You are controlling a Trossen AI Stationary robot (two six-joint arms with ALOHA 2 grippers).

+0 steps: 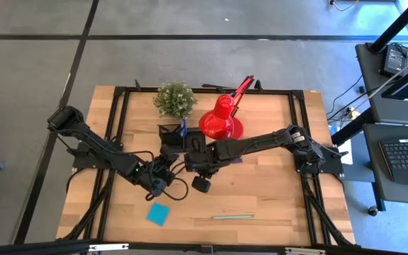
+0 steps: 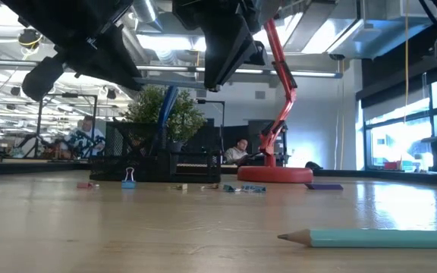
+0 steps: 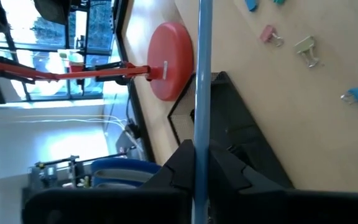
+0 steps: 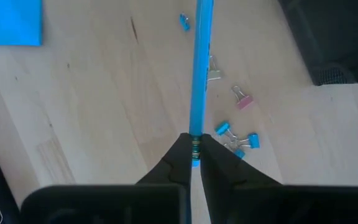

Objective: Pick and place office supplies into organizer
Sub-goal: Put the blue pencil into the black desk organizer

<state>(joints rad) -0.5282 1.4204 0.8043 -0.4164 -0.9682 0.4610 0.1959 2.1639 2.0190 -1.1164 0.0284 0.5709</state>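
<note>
A blue pencil (image 4: 199,74) hangs in the air above the table, and both grippers are shut on it. My right gripper (image 4: 194,155) (image 1: 194,160) has its ferrule end. My left gripper (image 3: 199,163) (image 1: 168,161) is closed on its shaft. The black organizer (image 1: 170,134) (image 3: 241,124) stands on the table just beyond the grippers, in front of the plant. A teal pencil (image 1: 232,217) (image 2: 378,238) and a blue sticky-note pad (image 1: 159,213) (image 4: 11,22) lie near the front edge. Small binder clips (image 4: 238,140) (image 3: 306,50) lie scattered on the wood. My left gripper pinches the blue pencil's shaft (image 3: 201,134) between its two fingers; the pencil runs on past them both ways, clear of the table. My right gripper pinches the pencil at its metal ferrule (image 4: 195,148), at the fingertips, from above. The rest of the pencil sticks out beyond the fingers, clear of the table.
The red desk lamp (image 1: 220,120) (image 2: 275,173) and a green potted plant (image 1: 174,99) stand behind the organizer. Black frame rails (image 1: 119,120) run along the table's sides. Bare wood lies at the right and front.
</note>
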